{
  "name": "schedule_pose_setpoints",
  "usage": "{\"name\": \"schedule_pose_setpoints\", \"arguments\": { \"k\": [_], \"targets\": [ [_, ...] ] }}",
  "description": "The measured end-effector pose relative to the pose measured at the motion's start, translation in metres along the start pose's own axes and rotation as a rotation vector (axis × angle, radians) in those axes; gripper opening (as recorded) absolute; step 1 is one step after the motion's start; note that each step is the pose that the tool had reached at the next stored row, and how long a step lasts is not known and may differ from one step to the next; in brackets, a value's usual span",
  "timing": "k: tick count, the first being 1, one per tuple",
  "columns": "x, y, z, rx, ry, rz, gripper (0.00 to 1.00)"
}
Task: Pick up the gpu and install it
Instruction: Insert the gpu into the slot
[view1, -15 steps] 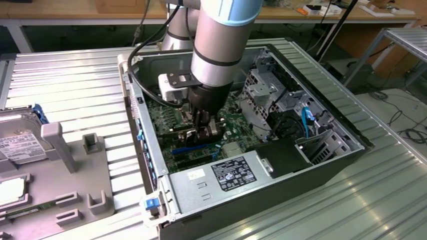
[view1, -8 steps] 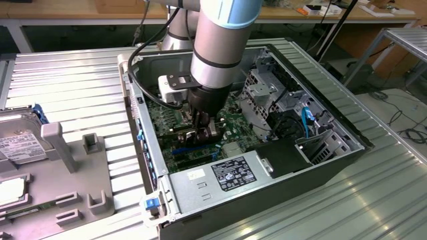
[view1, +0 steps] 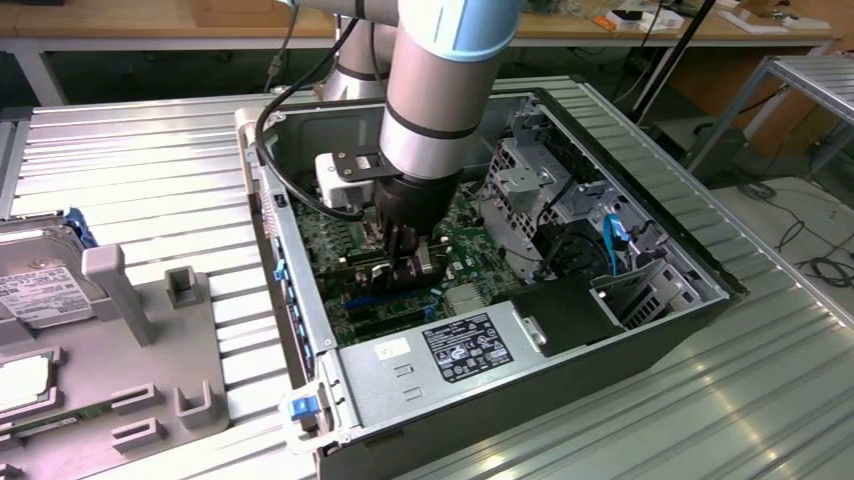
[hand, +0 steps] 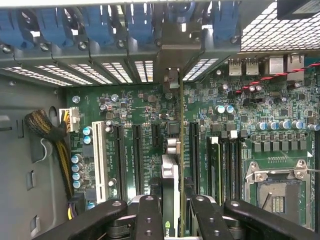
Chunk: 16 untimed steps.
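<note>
The thin green-board gpu with its black cooler (hand: 170, 195) stands edge-on in the wrist view, its fan face unseen and its lower end cut off at the frame edge. In the exterior view the grey arm covers the card. The silver hard drive with white label (view1: 34, 290) is cropped at the exterior view's left.

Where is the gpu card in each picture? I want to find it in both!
Exterior view: the gpu is inside the open computer case, held edge-on in the pincer under the arm, above the green motherboard.
Wrist view: the gpu is the thin card between the black pincer fingers, standing over the slots.
Shared landmark: the green motherboard.
</note>
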<state>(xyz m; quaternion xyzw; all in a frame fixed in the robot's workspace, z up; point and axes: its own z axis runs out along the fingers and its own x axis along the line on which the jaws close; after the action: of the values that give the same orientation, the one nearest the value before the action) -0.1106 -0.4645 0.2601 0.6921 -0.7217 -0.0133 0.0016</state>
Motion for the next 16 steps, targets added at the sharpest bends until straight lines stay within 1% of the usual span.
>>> {"name": "schedule_pose_setpoints", "arguments": {
  "k": [6, 9, 11, 12, 14, 15, 16],
  "targets": [
    [-0.0010, 0.0005, 0.0007, -0.0008, -0.0002, 0.000, 0.27],
    [-0.0010, 0.0010, 0.0011, -0.0043, -0.0002, 0.000, 0.27],
    [-0.0011, 0.0014, 0.0014, -0.0108, 0.0001, 0.000, 0.27],
    [-0.0010, 0.0014, 0.0015, -0.0167, 0.0003, 0.000, 0.27],
    [-0.0010, 0.0011, 0.0017, -0.0360, 0.0008, 0.000, 0.27],
    [-0.0009, 0.0014, 0.0015, -0.0380, 0.0013, 0.000, 0.27],
    [-0.0010, 0.0014, 0.0015, -0.0378, 0.0013, 0.001, 0.27]
  ]
}}
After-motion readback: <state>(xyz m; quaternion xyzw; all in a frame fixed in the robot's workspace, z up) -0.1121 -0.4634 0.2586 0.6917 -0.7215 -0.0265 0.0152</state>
